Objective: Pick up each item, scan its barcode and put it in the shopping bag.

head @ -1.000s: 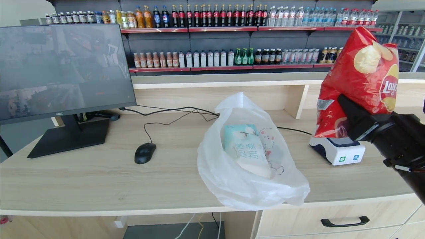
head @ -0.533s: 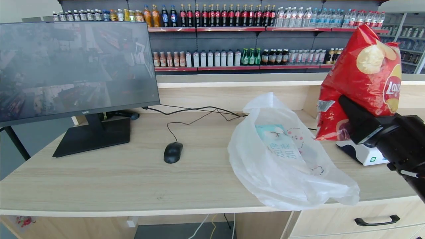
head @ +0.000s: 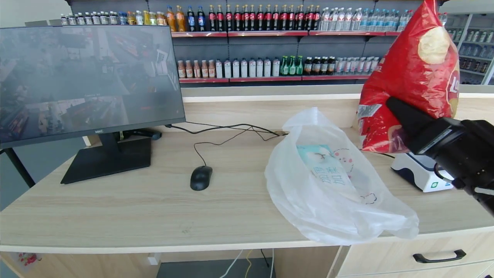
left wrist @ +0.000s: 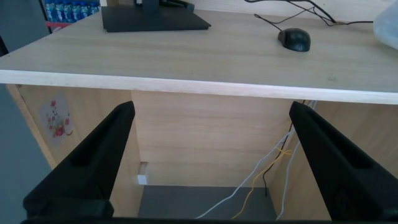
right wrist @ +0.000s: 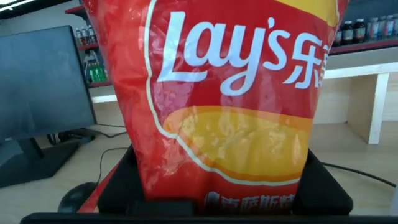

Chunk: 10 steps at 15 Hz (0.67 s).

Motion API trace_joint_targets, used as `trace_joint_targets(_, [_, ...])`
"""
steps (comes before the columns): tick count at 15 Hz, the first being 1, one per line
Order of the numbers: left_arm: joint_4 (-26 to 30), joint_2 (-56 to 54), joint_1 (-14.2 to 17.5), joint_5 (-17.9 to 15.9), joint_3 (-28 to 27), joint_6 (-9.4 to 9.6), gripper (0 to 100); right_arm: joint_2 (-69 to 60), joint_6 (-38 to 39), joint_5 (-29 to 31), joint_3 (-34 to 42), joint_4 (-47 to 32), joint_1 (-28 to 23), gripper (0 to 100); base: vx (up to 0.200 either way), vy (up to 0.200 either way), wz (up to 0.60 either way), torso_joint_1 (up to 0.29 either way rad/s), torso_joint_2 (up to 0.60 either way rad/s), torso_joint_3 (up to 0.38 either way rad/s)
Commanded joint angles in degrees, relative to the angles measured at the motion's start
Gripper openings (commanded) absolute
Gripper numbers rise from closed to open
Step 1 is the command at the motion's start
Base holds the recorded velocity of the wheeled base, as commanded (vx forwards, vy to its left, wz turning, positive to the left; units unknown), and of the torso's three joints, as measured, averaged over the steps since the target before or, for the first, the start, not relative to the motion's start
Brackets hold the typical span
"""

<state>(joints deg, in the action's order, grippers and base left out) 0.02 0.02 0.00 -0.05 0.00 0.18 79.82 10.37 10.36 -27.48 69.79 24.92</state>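
Judging by its puffed foil, the red crisp bag [head: 405, 77] is light, slick and crushable, best pinched low near the seam, not across the belly. The right gripper [head: 399, 117] has its jaws closed on the lower part, holding it up beyond the shopping bag [head: 332, 185] on the bench [head: 115, 208], near the barcode scanner [head: 420, 173]. The left gripper [left wrist: 211, 118] points level in front of the bench edge, jaws wide, empty.

right arm [head: 463, 150]: black, white label [head: 434, 141] | left claw [left wrist: 211, 109]: black wedge fingers [left wrist: 93, 168]
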Motion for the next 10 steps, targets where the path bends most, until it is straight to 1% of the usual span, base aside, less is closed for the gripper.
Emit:
trace_joint_targets(1, [-0.02,-0.02,0.00,-0.04,0.00,-0.01,100,-4.06,6.59,-0.17,-6.62,-9.23,0.92,0,0.000,0.000,0.00,0.000,0.00,0.000])
trace_joint_targets(3, [-0.02,-0.02,0.00,0.05,0.00,-0.01,100,-5.20,15.73,-0.34,-11.02,-21.45,4.44,0,0.000,0.000,0.00,0.000,0.00,0.000])
trace_joint_targets(4, [-0.02,-0.02,0.00,0.05,0.00,-0.01,100,-5.12,20.65,-0.43,-11.99,-26.46,6.11,0,0.000,0.000,0.00,0.000,0.00,0.000])
trace_joint_targets(5, [-0.02,-0.02,0.00,-0.04,0.00,-0.01,100,-4.15,25.13,-0.87,-12.42,-30.42,6.55,0,0.000,0.000,0.00,0.000,0.00,0.000])
trace_joint_targets(7, [-0.02,-0.02,0.00,0.05,0.00,-0.01,100,-0.55,29.88,-1.13,-13.22,-31.82,6.90,0,0.000,0.000,0.00,0.000,0.00,0.000])
trace_joint_targets(8, [-0.02,-0.02,0.00,-0.04,0.00,-0.01,100,2.35,31.55,-1.31,-13.83,-31.91,6.20,0,0.000,0.000,0.00,0.000,0.00,0.000])
trace_joint_targets(10, [-0.02,-0.02,0.00,-0.04,0.00,-0.01,100,5.17,33.04,-2.28,-15.50,-31.82,2.33,0,0.000,0.000,0.00,0.000,0.00,0.000])
